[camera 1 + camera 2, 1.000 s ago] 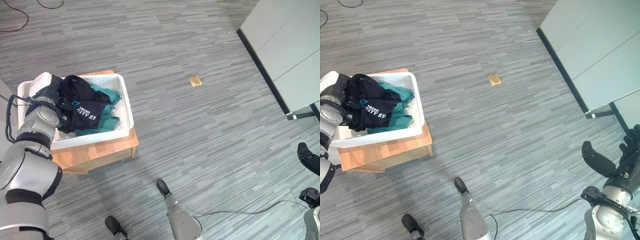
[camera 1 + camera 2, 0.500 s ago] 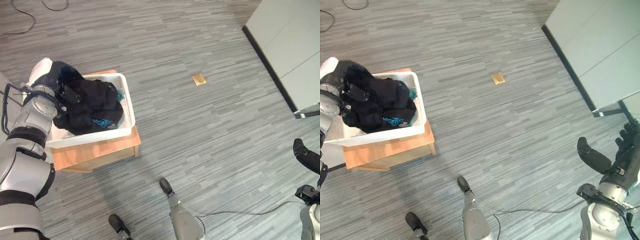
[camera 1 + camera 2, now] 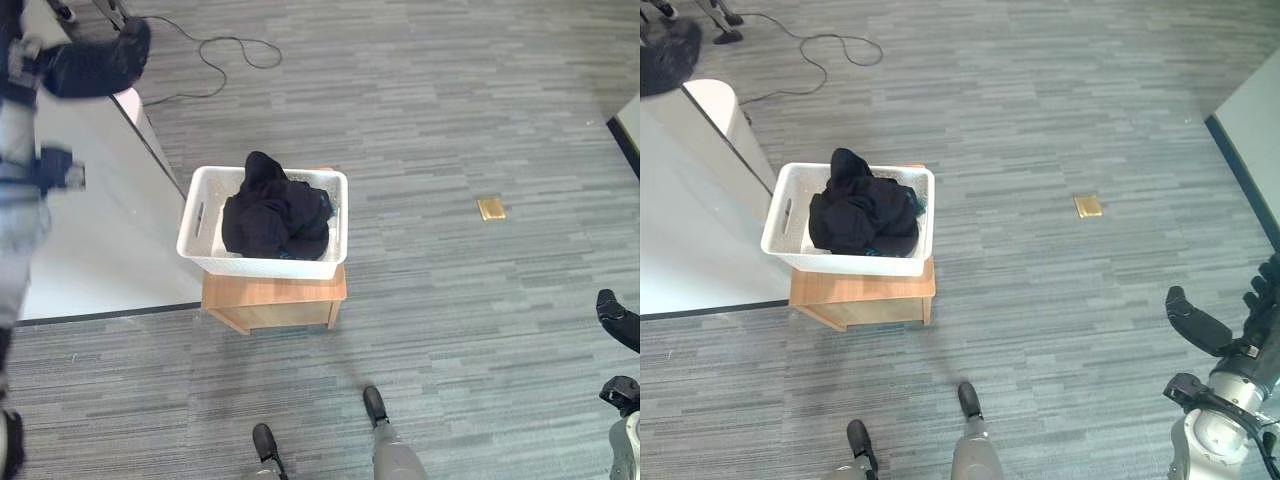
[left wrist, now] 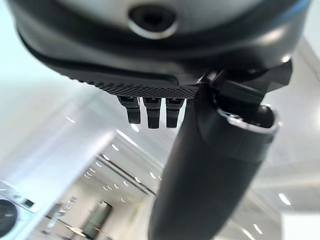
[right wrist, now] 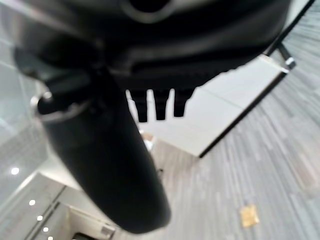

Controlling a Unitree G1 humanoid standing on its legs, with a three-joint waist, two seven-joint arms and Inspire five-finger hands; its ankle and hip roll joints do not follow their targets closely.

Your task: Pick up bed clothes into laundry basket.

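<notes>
Colours and patterns, laundry corner
White perforated laundry basket (image 3: 200,232); black bed clothes (image 3: 272,215) with a teal scrap; light-brown wooden stand (image 3: 275,298); grey streaked floor (image 3: 450,120); brass-yellow floor plate (image 3: 490,208).

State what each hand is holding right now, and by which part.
Nothing. The left hand and the right hand both hang open. The black clothes lie in the laundry basket.
</notes>
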